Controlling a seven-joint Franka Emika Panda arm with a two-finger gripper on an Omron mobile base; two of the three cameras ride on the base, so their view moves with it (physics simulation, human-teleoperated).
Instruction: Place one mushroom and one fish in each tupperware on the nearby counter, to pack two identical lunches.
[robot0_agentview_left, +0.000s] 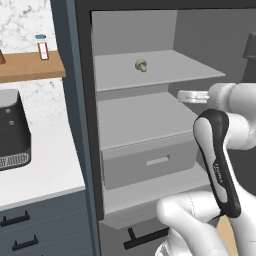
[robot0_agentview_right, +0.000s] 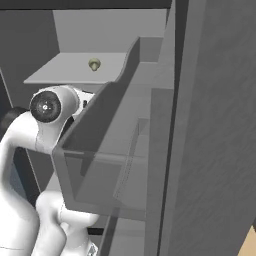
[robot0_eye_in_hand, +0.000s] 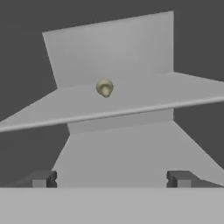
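Note:
A small tan mushroom (robot0_agentview_left: 141, 65) lies on the upper grey shelf (robot0_agentview_left: 165, 72) of an open cabinet-like fridge, towards the back. It also appears as the mushroom (robot0_agentview_right: 94, 64) and the mushroom (robot0_eye_in_hand: 105, 88), ahead of the hand and higher than it. My gripper (robot0_eye_in_hand: 111, 179) is open with nothing between its fingers, well short of the mushroom. In the left base view the gripper (robot0_agentview_left: 184, 96) reaches in at the level of the middle shelf. The white counter (robot0_agentview_left: 50, 160) lies to the left. The fish and the tupperware are out of view.
A black appliance (robot0_agentview_left: 12, 130) stands on the counter under a wooden wall shelf (robot0_agentview_left: 30, 65) holding a small bottle (robot0_agentview_left: 43, 49). A grey drawer (robot0_agentview_left: 150, 162) sits below the middle shelf. The open door with its bin (robot0_agentview_right: 100, 150) stands close on the right.

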